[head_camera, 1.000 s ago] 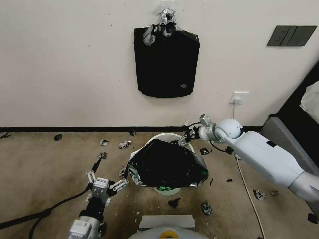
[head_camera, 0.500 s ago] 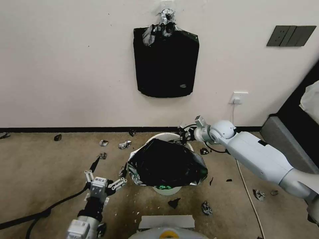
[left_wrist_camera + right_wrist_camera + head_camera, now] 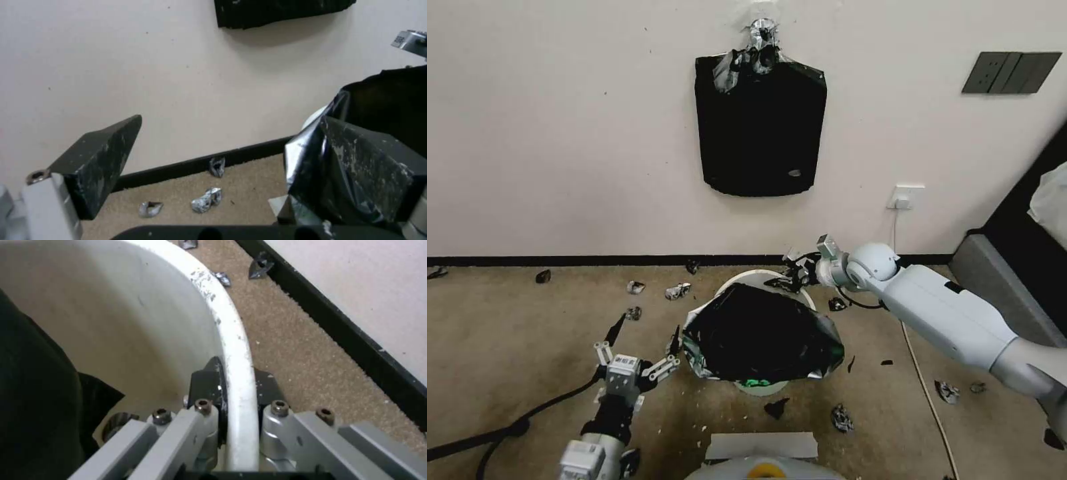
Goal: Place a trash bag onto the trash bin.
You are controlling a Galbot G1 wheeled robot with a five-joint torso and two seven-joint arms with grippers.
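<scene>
While the trash bag lies draped over the near side of the trash bin, the far arc of the rim is uncovered, so by my judgement the task is only partly done. The right end effector sits at the far right of the rim; in the right wrist view its fingers straddle and pinch the bare rim, one inside and one outside, with no bag film between them. The left end effector hovers released above the floor, just beside the bag's near-left edge, gripping nothing. Remaining work, as judged: spreading the bag mouth around the full rim. Torn black scraps litter the floor.
</scene>
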